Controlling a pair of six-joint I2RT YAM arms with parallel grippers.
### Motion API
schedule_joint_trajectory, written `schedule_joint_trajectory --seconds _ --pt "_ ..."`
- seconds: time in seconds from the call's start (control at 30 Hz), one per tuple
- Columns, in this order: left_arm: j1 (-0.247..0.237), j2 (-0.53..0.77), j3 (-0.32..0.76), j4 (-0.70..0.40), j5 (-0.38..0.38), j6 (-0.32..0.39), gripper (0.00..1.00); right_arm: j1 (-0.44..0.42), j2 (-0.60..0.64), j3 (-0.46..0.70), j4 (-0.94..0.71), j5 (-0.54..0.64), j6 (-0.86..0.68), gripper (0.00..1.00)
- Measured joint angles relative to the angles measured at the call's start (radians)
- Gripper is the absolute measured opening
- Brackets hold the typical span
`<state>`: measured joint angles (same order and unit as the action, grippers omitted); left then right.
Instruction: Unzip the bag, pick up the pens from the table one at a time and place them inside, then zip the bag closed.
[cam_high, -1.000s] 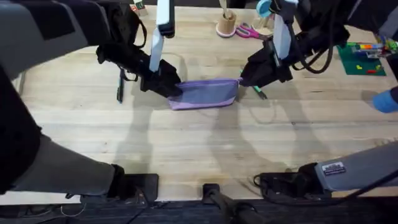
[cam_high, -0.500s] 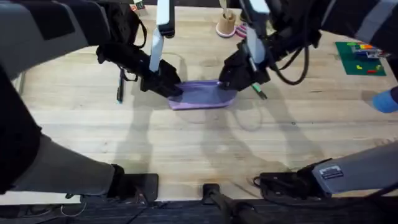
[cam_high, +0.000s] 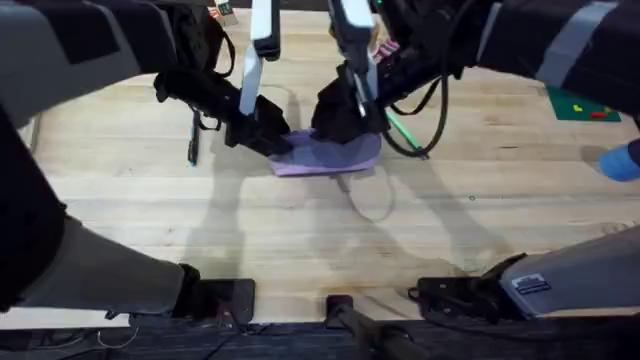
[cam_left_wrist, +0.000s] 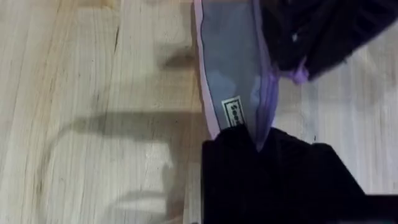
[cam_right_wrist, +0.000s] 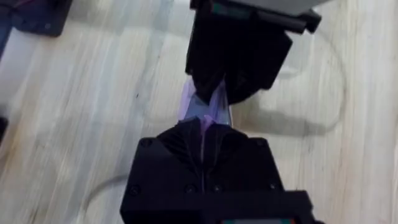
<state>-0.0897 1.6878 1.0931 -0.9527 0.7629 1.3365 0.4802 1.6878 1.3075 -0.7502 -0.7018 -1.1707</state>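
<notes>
The lilac bag (cam_high: 340, 155) lies on the table (cam_high: 300, 240) between my two grippers. My left gripper (cam_high: 274, 138) is shut on the bag's left end; in the left wrist view its fingers pinch the fabric of the bag (cam_left_wrist: 231, 74) at that end. My right gripper (cam_high: 340, 118) is shut on the purple zipper pull (cam_right_wrist: 204, 123) over the middle of the bag, close to the left gripper (cam_right_wrist: 236, 56). The black pen (cam_high: 193, 140) lies left of the bag. Right of it lies the green pen (cam_high: 405, 133), partly under the right arm.
A wooden cup (cam_high: 364, 38) and pink-handled scissors (cam_high: 385, 47) stand at the back. A green mat (cam_high: 590, 104) lies at the far right, with a blue object (cam_high: 625, 160) at the right edge. The shadow of a cable loop (cam_high: 372, 203) falls in front of the bag.
My right gripper has slid left along the bag's top, from its right end to near the left gripper, pulling the zipper. The left gripper has held still.
</notes>
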Motion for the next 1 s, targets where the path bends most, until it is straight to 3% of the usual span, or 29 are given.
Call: schedule_joint_trajectory --seconds 0.33,0.57,0.63,0.8,0.83,1.0 --pt "0.003 0.0 0.0 -0.004 -0.001 0.0 0.041 0.084 0.026 0.0 0.086 0.011 0.107 0.03" --pt "0.003 0.0 0.0 -0.006 -0.006 0.0 0.041 0.093 0.027 0.0 0.087 0.017 0.133 0.047" --pt "0.003 0.0 0.0 -0.004 -0.006 0.0 0.041 0.091 0.026 0.0 0.085 0.013 0.139 0.166" --pt "0.002 0.0 0.0 0.0 -0.004 0.0 0.041 0.09 0.026 0.001 0.077 -0.027 0.146 0.878" --pt "0.002 0.0 0.0 0.0 -0.004 0.0 0.041 0.089 0.026 0.001 0.067 -0.03 0.144 0.964" --pt "0.002 0.0 0.0 0.0 -0.004 0.0 0.041 0.055 0.001 0.001 0.005 -0.035 0.146 0.995"
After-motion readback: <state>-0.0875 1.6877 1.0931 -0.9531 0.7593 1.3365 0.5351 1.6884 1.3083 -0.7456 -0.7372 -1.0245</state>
